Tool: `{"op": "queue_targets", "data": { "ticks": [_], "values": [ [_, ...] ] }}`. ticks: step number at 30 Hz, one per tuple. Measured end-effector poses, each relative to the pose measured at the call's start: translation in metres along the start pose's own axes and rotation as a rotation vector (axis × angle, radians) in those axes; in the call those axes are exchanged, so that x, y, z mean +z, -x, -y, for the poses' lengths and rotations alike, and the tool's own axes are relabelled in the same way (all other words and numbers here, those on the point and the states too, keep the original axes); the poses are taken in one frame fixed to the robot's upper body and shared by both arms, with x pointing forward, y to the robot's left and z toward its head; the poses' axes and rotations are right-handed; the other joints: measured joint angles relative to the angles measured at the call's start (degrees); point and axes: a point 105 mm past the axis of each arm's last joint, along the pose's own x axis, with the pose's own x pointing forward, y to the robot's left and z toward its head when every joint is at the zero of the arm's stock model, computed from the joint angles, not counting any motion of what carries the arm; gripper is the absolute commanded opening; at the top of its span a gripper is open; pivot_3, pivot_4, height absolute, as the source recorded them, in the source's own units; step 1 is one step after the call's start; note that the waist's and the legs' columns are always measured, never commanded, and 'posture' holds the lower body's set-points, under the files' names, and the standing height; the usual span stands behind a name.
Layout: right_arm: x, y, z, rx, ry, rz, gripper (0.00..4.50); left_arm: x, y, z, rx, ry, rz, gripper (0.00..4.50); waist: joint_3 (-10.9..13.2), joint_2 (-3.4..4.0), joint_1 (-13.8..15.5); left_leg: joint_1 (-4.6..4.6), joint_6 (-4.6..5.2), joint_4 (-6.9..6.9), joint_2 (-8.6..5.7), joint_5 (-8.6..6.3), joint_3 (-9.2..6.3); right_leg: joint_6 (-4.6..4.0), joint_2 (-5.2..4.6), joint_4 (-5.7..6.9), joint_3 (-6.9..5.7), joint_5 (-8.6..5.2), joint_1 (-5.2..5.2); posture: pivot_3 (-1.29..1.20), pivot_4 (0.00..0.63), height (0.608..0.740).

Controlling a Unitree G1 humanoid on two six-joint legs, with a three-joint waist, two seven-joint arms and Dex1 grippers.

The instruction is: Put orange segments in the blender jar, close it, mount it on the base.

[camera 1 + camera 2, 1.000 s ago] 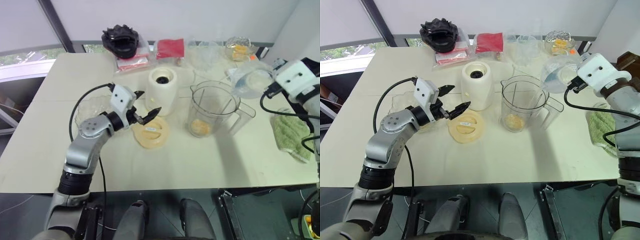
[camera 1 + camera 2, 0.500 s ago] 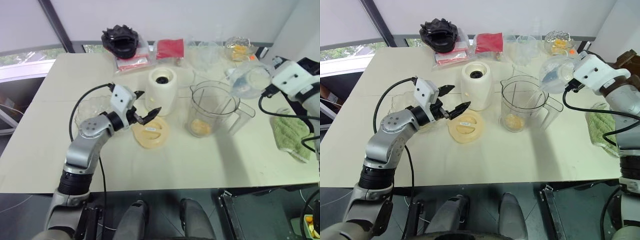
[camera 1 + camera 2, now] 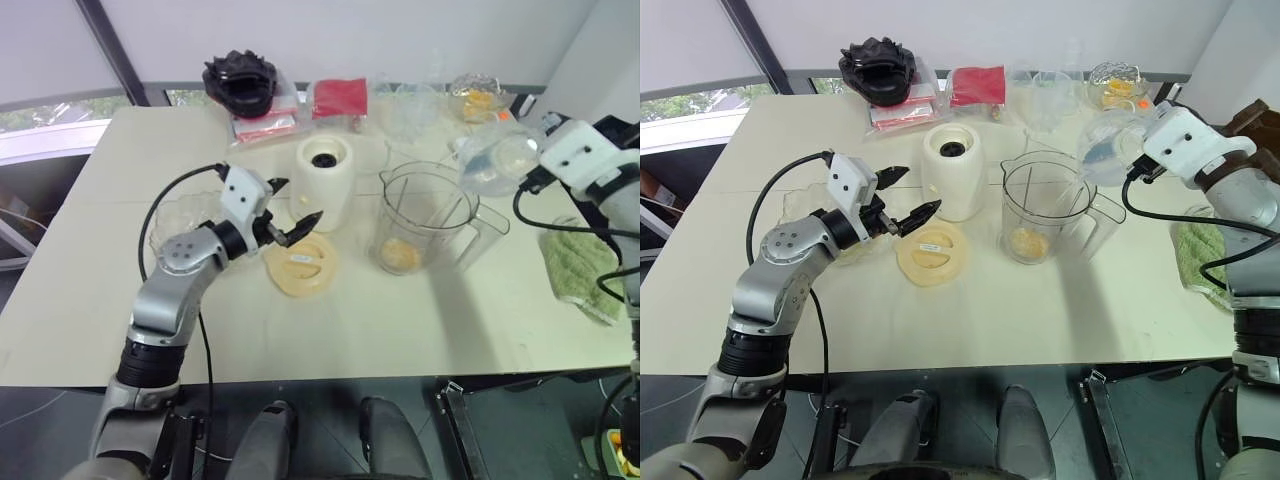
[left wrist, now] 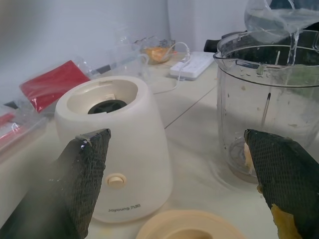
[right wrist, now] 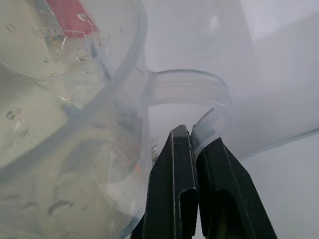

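Since a second ago the left gripper (image 3: 908, 195) has kept its place, and so have the things on the worktop (image 3: 970, 310). The change is on the right: the clear cup (image 3: 1108, 146) held by the right gripper (image 5: 197, 149) has come in from beside the blender jar (image 3: 1044, 210) towards its rim and tipped over further. In the left wrist view a thin stream runs from the cup into the jar's mouth.

The left arm reaches forward from the left with its elbow bent, the gripper held about level and pointing to the right. Its jaws stand wide open and hold nothing; one finger (image 4: 82, 179) has a little yellow pulp on its tip. They hover well above the flat cream lid (image 3: 930, 252), which lies on the worktop in front of the base (image 3: 952, 183). The base stands upright, black socket up, just left of the jar and apart from it.

The jar stands upright on the worktop, uncovered, handle turned to the right, with the orange segments (image 3: 1026, 241) lying at its bottom.

The right arm comes in from the right edge, raised above the jar's far right side. Its jaws are closed on the cup's thin handle (image 5: 199, 97), with the cup tilted towards the jar.

A green cloth (image 3: 578, 270) lies at the right edge of the worktop.
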Motion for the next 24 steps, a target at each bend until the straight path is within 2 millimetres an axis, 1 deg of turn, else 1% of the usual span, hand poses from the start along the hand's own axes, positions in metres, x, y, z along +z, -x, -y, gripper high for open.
{"op": "queue_targets", "data": {
  "ticks": [7,10,13,16,21,22,24],
  "values": [
    [-0.019,0.002,-0.011,-0.029,-0.322,-0.13,0.02,0.0,0.0,0.0,-0.001,-0.002,-0.001,4.5,0.0,0.01,0.02,0.01,-0.01,0.02,-0.01,0.0,0.0,-0.02,0.0,0.06,0.01,0.01,-0.01,0.0,0.15,0.74],
    [-0.031,0.001,-0.02,-0.057,-0.546,-0.216,0.02,0.001,0.0,-0.001,0.0,-0.009,-0.002,4.5,0.0,0.02,0.08,0.01,-0.01,0.03,-0.01,0.01,0.0,-0.02,0.0,0.1,0.02,0.01,-0.02,0.0,0.15,0.74],
    [-0.042,0.004,-0.023,-0.085,-0.698,-0.296,0.02,0.0,0.0,-0.001,0.001,-0.013,-0.006,4.5,0.0,0.02,0.29,-0.01,-0.01,0.03,-0.02,0.01,-0.02,-0.02,0.0,0.1,0.02,0.01,-0.03,0.0,0.15,0.74],
    [-0.053,0.009,-0.024,-0.124,-0.794,-0.356,0.02,0.0,0.0,-0.001,0.002,-0.014,-0.008,4.5,0.0,0.02,0.39,-0.02,-0.01,0.02,-0.04,0.01,-0.02,-0.02,-0.01,0.1,0.02,0.01,-0.04,0.0,0.15,0.74],
    [-0.067,0.015,-0.026,-0.186,-0.858,-0.417,0.02,0.0,0.0,-0.002,0.002,-0.015,-0.01,4.5,0.0,0.02,0.29,-0.02,-0.01,0.02,-0.04,0.0,-0.02,-0.02,-0.01,0.14,0.01,0.01,-0.05,0.0,0.15,0.74],
    [-0.071,0.017,-0.027,-0.194,-0.864,-0.432,0.02,0.0,0.0,-0.002,0.003,-0.016,-0.011,4.5,0.0,0.02,0.27,-0.02,-0.01,0.02,-0.04,0.0,-0.02,-0.02,-0.01,0.15,0.02,0.01,-0.05,0.0,0.15,0.74],
    [-0.086,0.021,-0.033,-0.213,-0.878,-0.483,0.02,0.0,0.001,-0.002,0.003,-0.019,-0.012,4.5,0.0,0.02,0.22,-0.01,-0.01,0.02,-0.04,0.01,-0.01,-0.02,-0.01,0.17,0.02,0.01,-0.05,0.0,0.15,0.74]
  ]
}}
